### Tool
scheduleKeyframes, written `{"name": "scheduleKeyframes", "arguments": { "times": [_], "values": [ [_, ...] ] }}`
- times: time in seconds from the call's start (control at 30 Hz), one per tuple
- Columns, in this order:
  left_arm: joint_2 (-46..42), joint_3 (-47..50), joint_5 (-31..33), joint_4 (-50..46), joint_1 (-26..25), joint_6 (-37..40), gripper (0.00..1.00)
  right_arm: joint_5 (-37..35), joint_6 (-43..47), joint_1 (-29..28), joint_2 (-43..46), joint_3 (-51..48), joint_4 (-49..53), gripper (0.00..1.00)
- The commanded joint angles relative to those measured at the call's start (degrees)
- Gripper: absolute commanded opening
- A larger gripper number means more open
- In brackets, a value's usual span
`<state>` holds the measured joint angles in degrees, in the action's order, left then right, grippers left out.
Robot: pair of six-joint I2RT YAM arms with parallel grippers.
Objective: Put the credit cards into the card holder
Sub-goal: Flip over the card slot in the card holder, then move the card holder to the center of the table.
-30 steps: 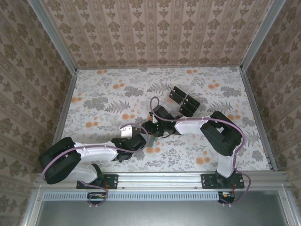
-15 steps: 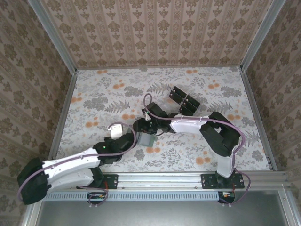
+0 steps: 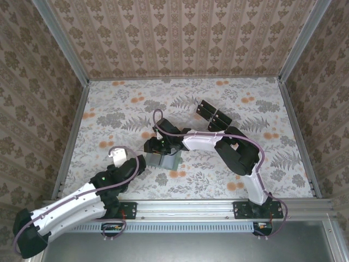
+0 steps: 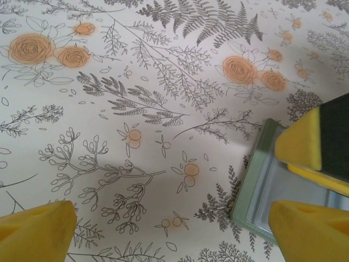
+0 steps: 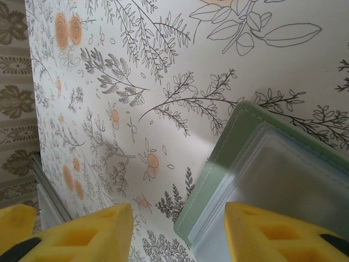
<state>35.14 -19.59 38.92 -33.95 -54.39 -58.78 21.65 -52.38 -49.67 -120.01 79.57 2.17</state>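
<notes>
The card holder (image 3: 166, 160) lies open and flat on the floral table, grey-green with a clear plastic sleeve inside. Its left edge shows in the left wrist view (image 4: 256, 185) and its corner in the right wrist view (image 5: 256, 164). My right gripper (image 3: 154, 146) (image 5: 177, 234) hangs open over the holder's left edge, one fingertip (image 5: 278, 234) above the sleeve, the other over the table. My left gripper (image 3: 137, 163) (image 4: 174, 234) is wide open just left of the holder, with only table between its fingers. The black credit cards (image 3: 214, 116) lie in a cluster further back on the right.
A yellow and black finger (image 4: 308, 143) of the right gripper crosses the right side of the left wrist view, above the holder. Patterned walls (image 3: 174, 38) with metal rails enclose the table on three sides. The two arms come close together at the holder.
The left arm has drawn back towards the near left, uncovering the card holder. The right gripper has moved left, over the holder's left edge. The holder and cards stay in place.
</notes>
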Motion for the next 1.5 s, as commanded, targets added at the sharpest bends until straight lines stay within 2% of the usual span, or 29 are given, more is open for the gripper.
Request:
{"name": "scheduleKeyframes", "arguments": {
  "times": [0.0, 0.17, 0.37, 0.67, 1.03, 1.17, 1.33, 1.47],
  "values": [
    [0.1, 0.7, -2.5, -1.8, 1.5, 0.9, 1.0, 0.8, 2.1, 0.0, 2.6, 2.2, 2.9, 0.49],
    [1.1, 0.1, -4.8, -0.9, 3.5, 2.7, 1.0, -0.7, 3.3, -0.2, 7.7, -0.3, 5.5, 0.48],
    [2.1, -1.6, -6.5, -0.8, 6.1, 5.6, 1.0, -1.9, 0.8, -2.1, 12.4, -9.5, 2.4, 0.49],
    [5.8, -4.9, -11.4, -0.7, 10.8, 10.1, 1.0, -4.0, -2.2, -4.9, 11.0, -17.6, -2.7, 0.49],
    [8.0, -5.7, -12.8, 0.6, 11.1, 11.1, 1.0, -6.6, 3.2, 0.1, 13.5, -21.7, 2.1, 0.48],
    [8.2, -5.5, -13.1, 0.9, 11.1, 11.0, 1.0, -5.3, 4.4, 1.7, 14.7, -22.0, 3.0, 0.48],
    [8.5, -5.7, -13.7, 1.6, 11.1, 11.2, 1.0, -2.6, 7.6, 2.5, 20.4, -20.3, 5.6, 0.48],
    [9.7, -7.6, -14.2, 1.7, 11.5, 13.2, 1.0, -5.1, 12.4, 5.5, 27.4, -18.2, 13.4, 0.48]
  ]
}}
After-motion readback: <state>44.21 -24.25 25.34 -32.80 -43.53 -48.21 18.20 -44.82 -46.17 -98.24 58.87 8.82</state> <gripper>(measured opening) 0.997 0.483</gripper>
